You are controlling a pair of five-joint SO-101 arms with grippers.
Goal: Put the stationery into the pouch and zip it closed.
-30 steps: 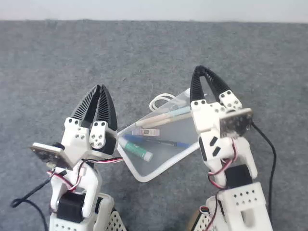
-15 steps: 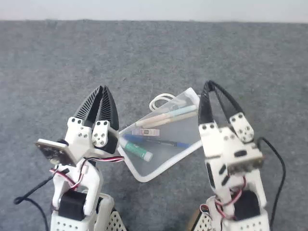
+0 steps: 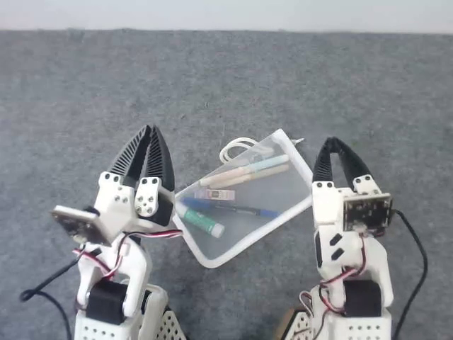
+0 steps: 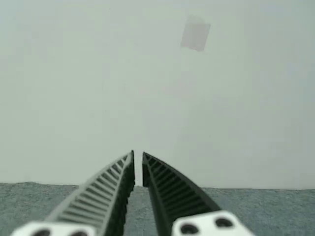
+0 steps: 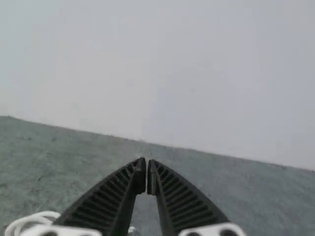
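Left gripper point(image 3: 150, 132) and right gripper point(image 3: 330, 142) both closed, holding nothing
The pouch point(image 3: 283, 193), stationery point(image 3: 233, 208) inside, lies between them; bare grey table point(image 3: 226, 78) stretches ahead of both tips

Soft, bright light falls evenly on my grey table point(image 3: 85, 92). Faint little shadows sit by the pouch point(image 3: 248, 230). The wall point(image 4: 98, 73) ahead of me looks pale.

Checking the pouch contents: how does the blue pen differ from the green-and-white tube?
The blue pen is long and thin; the tube is short and thick. The pen is dark blue; the tube is green and white. Both lie flat inside the clear pouch, side by side.
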